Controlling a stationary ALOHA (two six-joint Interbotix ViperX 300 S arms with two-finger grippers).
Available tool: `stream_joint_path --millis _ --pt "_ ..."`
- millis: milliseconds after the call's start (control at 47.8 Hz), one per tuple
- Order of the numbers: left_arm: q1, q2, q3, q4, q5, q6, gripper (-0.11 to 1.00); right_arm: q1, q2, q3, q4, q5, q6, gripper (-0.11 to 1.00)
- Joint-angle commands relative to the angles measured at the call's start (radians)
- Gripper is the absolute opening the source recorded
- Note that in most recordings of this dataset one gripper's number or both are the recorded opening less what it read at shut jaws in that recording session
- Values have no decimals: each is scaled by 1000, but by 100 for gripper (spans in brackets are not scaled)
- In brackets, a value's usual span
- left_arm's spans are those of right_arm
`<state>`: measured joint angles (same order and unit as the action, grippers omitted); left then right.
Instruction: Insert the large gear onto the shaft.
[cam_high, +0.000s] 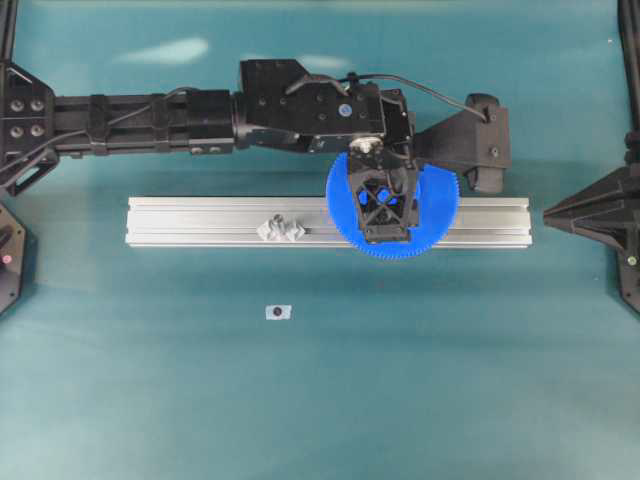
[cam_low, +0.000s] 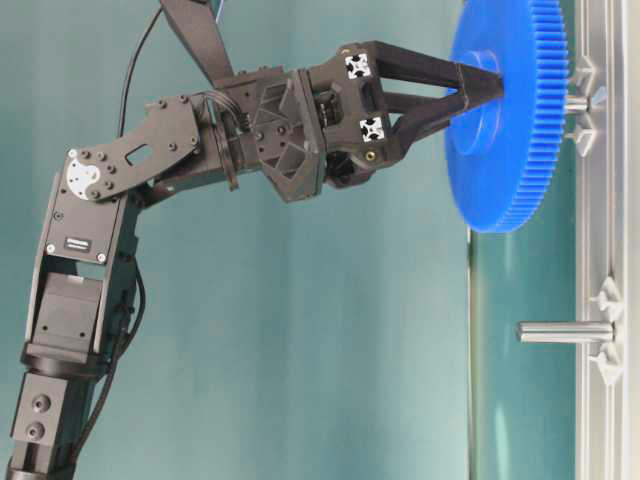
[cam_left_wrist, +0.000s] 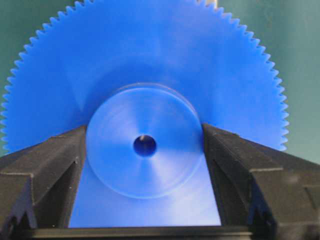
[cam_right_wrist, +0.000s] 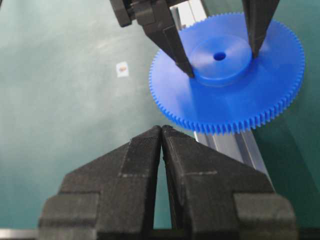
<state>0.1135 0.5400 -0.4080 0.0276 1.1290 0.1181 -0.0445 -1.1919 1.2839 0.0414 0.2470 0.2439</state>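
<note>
The large gear (cam_high: 435, 215), bright blue with fine teeth, hangs flat just above the aluminium rail (cam_high: 200, 220). My left gripper (cam_left_wrist: 145, 150) is shut on its raised hub (cam_left_wrist: 145, 170), one black finger against each side. In the table-level view the gear (cam_low: 505, 150) stands close over the shaft (cam_low: 576, 102), a short pale peg between two clear brackets, lined up under the hub. A pale spot shows inside the hub's centre hole (cam_left_wrist: 145, 145). My right gripper (cam_right_wrist: 161, 129) is shut and empty, a little off the gear's rim (cam_right_wrist: 225, 115).
A second bracket pair with a longer grey, dark-tipped peg (cam_low: 565, 331) stands further left along the rail (cam_high: 281, 228). A small sticker (cam_high: 279, 312) lies on the teal table in front of the rail. The right arm's base sits at the right edge.
</note>
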Motion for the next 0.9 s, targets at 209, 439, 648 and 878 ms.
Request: stream_joint_path --millis 209,439,648,878 --pt "3 -14 2 -5 2 2 77 -3 8 -21 2 -5 9 15" --pt "3 -18 -11 -2 -3 9 77 -2 8 -21 2 -5 9 15" --pt "5 -21 -17 -5 0 9 77 -3 8 -18 2 -5 9 15" --pt "5 -25 -32 -5 48 6 80 -3 8 -18 2 -3 9 15"
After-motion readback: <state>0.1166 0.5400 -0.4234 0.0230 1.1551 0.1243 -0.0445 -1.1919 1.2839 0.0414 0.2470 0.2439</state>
